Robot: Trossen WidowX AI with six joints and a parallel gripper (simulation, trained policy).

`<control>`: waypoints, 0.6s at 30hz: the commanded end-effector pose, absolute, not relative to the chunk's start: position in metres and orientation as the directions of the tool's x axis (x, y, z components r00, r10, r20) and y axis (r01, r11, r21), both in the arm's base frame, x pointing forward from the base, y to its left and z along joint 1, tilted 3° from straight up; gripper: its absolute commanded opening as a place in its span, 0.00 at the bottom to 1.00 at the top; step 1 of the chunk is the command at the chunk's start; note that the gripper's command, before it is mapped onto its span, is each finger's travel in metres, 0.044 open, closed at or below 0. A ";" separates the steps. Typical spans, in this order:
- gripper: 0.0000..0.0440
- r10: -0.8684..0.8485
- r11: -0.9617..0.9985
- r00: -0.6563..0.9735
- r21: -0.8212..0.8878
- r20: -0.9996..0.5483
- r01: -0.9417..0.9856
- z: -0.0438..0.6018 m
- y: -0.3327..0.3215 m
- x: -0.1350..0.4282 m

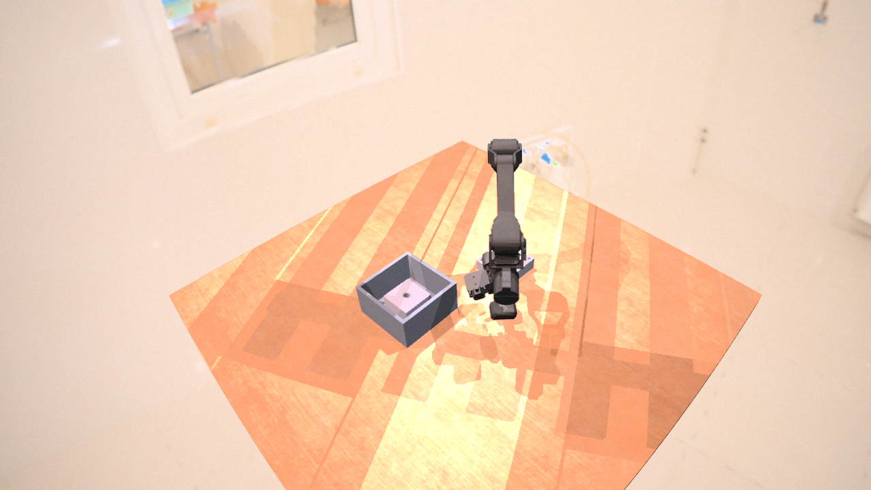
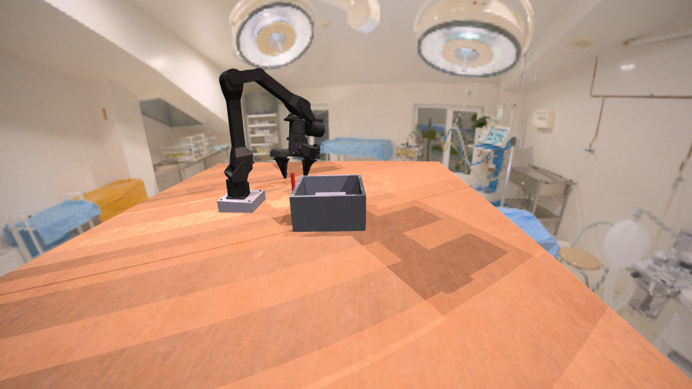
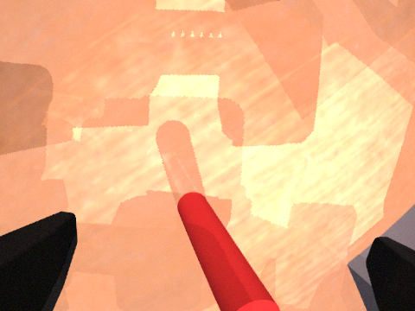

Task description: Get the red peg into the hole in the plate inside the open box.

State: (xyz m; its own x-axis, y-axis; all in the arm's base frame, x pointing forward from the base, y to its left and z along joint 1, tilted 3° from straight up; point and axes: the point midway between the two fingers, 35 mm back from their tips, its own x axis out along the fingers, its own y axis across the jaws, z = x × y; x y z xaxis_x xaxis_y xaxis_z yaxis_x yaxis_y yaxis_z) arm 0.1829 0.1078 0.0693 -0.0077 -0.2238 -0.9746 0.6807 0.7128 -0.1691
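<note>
The red peg [image 2: 292, 180] [image 3: 212, 250] stands upright on the table, left of the box in the exterior view. The arm hides it in the top view. My gripper [image 2: 295, 175] [image 3: 231, 244] is open and empty, pointing down. Its fingertips are near the height of the peg's top, and the peg shows between them in the wrist view, touching neither. The grey open box [image 1: 429, 316] [image 2: 328, 213] [image 3: 402, 231] holds a pale plate [image 1: 418, 293] [image 2: 330, 194] at its bottom. The plate's hole [image 1: 406, 295] is empty.
The arm's pale base block [image 1: 527, 265] [image 2: 241, 206] stands on the wooden table [image 1: 316, 438] [image 2: 232, 309], on the side away from the box. The box's raised walls stand close beside the gripper; one corner of the base block shows at the right edge of the wrist view.
</note>
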 end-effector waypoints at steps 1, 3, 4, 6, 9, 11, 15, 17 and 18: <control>1.00 -0.234 0.719 0.006 -0.169 -0.972 0.675 0.051 0.108 0.182; 1.00 -0.235 0.723 0.014 -0.165 -0.972 0.671 0.043 0.107 0.183; 1.00 -0.235 0.725 0.016 -0.165 -0.972 0.669 0.040 0.107 0.183; 0.97 -0.237 0.730 0.015 -0.168 -0.971 0.663 0.034 0.106 0.182; 0.83 -0.240 0.733 0.003 -0.179 -0.971 0.656 0.025 0.104 0.179; 0.71 -0.241 0.733 -0.008 -0.187 -0.970 0.654 0.020 0.103 0.177; 0.47 -0.244 0.729 -0.031 -0.205 -0.969 0.653 0.014 0.101 0.174; 0.35 -0.247 0.726 -0.042 -0.213 -0.968 0.654 0.013 0.100 0.173; 0.29 -0.249 0.724 -0.048 -0.218 -0.967 0.655 0.012 0.100 0.172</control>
State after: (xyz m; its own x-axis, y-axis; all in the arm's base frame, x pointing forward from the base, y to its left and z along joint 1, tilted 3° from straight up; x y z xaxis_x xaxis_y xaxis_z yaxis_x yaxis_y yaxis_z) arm 0.1746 0.1016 0.0167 -0.0260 -0.2436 -0.9695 0.6559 0.7278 -0.2004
